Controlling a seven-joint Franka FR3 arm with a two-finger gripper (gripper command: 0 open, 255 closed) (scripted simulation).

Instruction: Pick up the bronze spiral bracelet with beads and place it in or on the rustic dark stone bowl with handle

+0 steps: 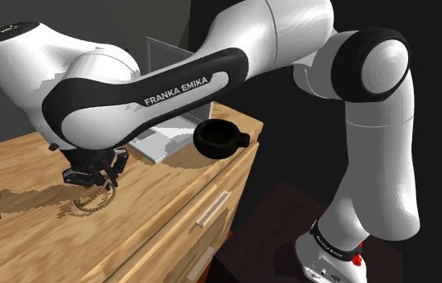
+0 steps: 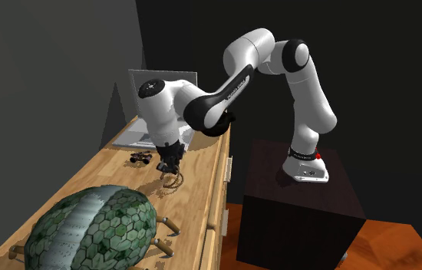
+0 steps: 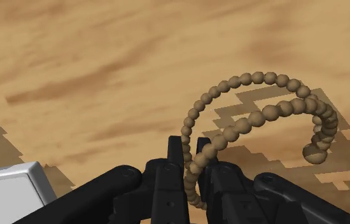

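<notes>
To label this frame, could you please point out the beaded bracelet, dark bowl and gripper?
beaded bracelet (image 3: 270,112), wrist view, a bead on its coil.
dark bowl (image 1: 214,151), shoulder view, its front outer wall.
gripper (image 3: 189,147), wrist view, midway between its fingertips.

Shoulder: close beside the stand (image 1: 276,229), looks down over the dresser top (image 1: 155,201). Second exterior: farther off, faces the arm (image 2: 309,92) along that top. Wrist: just above it.

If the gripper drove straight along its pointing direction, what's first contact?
The wooden dresser top. The gripper is shut on the beaded bracelet, whose loop extends ahead, so beads likely touch wood first; gap unclear.
</notes>
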